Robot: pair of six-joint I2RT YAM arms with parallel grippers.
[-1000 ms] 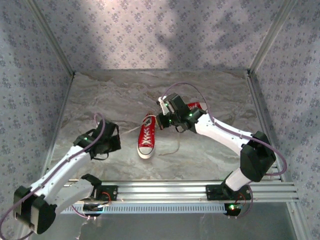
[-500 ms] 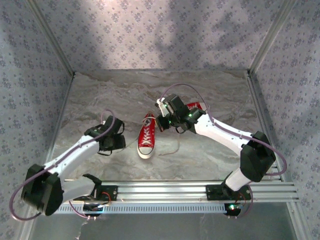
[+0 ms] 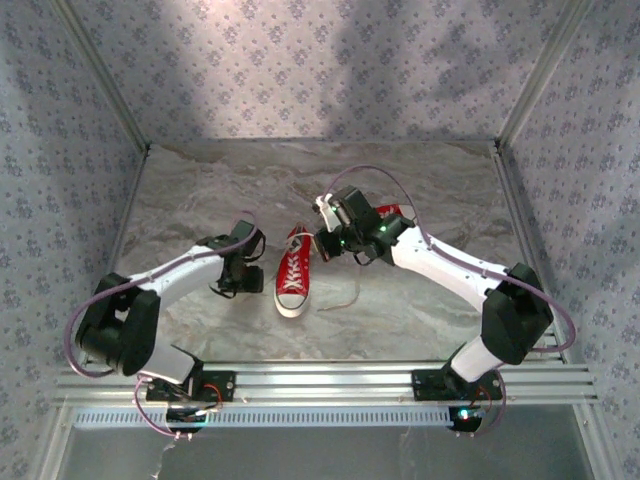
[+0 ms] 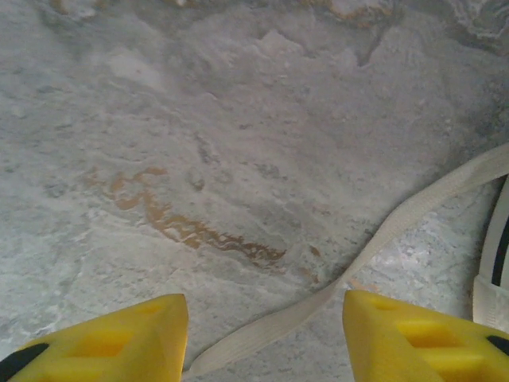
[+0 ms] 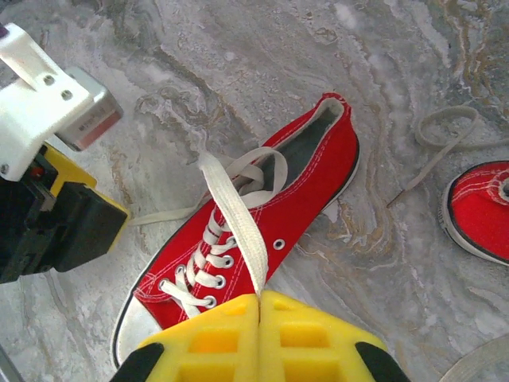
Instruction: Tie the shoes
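Shoe (image 3: 293,272) mid-table, toe toward arms; second shoe (image 5: 481,207) near, to its right. Right gripper (image 5: 259,302) clamped on lace (image 5: 235,215), lace slack. Left gripper (image 4: 265,334) jaws apart, straddling loose lace end (image 4: 413,211) flat on table (image 4: 199,119).
Risks: hard pull drags light shoe; left pinch misses flat lace, scrapes table.
No readable writing or brand.

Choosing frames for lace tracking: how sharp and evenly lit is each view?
Top external: soft, patchy shadows on the back wall, shoe small. Left wrist: slightly blurred, loose lace legible. Right wrist: crisp, evenly lit, held lace clear.
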